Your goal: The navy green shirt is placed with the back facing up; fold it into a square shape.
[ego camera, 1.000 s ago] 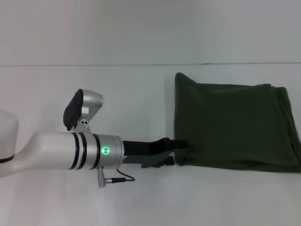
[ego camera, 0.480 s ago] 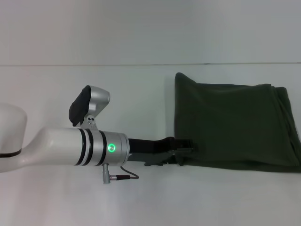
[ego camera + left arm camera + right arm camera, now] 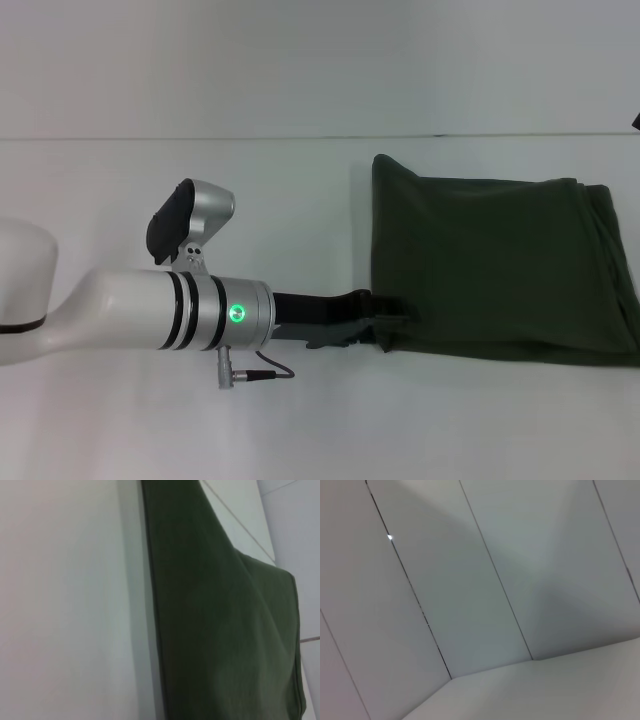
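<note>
White table (image 3: 200, 430); navy green shirt (image 3: 500, 265) soft, limp, already folded. Left gripper (image 3: 392, 322) at its near-left corner, can't tell grip state; take doubled edges

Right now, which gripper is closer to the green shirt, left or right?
The left. The left gripper is at the near left corner of the navy green shirt, touching its edge. The right gripper just shows at the head view's right edge.

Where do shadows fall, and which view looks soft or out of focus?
Head view: thin shadow under the left gripper at the navy green shirt. Left wrist view: soft, close shirt edge shadowing the table. Right wrist view: broad shadow across wall panels.
</note>
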Robot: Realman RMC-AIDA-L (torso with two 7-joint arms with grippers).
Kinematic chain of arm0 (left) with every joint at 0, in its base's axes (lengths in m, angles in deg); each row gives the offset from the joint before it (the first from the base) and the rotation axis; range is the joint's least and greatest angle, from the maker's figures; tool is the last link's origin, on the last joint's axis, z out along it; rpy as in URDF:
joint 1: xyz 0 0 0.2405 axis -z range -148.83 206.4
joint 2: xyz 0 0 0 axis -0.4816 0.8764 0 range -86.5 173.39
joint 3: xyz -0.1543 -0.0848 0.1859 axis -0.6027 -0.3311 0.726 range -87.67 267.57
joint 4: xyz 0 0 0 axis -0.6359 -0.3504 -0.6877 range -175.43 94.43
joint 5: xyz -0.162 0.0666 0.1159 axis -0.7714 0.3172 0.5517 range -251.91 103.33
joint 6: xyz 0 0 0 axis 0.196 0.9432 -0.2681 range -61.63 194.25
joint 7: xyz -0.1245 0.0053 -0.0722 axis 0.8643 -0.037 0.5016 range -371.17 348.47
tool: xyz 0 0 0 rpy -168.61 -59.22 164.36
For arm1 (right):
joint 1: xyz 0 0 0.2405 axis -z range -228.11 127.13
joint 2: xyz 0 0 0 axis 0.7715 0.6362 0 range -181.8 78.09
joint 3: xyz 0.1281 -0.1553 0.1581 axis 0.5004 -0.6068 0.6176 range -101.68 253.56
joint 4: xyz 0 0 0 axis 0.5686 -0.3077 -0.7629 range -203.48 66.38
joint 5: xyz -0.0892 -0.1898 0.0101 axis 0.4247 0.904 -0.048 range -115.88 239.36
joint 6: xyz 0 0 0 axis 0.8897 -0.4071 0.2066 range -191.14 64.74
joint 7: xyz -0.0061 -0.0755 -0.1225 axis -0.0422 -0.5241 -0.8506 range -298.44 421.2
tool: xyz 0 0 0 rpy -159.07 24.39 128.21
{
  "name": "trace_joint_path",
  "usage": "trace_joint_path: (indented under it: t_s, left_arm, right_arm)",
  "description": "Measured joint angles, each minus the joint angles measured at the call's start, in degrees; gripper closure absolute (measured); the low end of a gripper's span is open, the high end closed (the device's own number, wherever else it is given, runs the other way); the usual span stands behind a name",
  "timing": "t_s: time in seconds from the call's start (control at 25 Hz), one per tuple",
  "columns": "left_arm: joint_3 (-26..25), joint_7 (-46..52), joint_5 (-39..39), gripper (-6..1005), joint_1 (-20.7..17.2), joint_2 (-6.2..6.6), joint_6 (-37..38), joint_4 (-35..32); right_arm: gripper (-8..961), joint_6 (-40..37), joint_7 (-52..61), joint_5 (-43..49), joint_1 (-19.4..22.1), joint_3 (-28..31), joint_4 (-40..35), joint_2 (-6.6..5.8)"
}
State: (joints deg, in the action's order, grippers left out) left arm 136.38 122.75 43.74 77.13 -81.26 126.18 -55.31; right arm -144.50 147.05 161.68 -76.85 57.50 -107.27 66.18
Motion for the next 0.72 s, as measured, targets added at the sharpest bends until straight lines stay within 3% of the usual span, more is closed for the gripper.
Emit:
trace_joint_path:
  t_s: [0.32,0.52,0.64,0.72]
  left_arm:
    - [5.7,2.1,0.0,315,1.5,0.04,-2.8,-0.1]
    - [6.0,1.9,-0.1,550,1.4,0.02,-3.2,-0.2]
    - [6.0,1.7,-0.1,760,1.2,0.00,-3.2,-0.3]
    - [6.0,1.6,-0.1,799,1.2,0.00,-3.2,-0.3]
  right_arm:
    - [12,-1.1,1.4,-0.1,-0.3,0.0,-0.5,-0.14]
    - [12,-1.6,2.1,-0.1,-0.5,0.0,-0.5,-0.39]
    - [12,-1.7,2.1,-0.1,-0.5,0.0,-0.6,-0.40]
    - [12,-1.7,2.1,-0.1,-0.5,0.0,-0.6,-0.40]
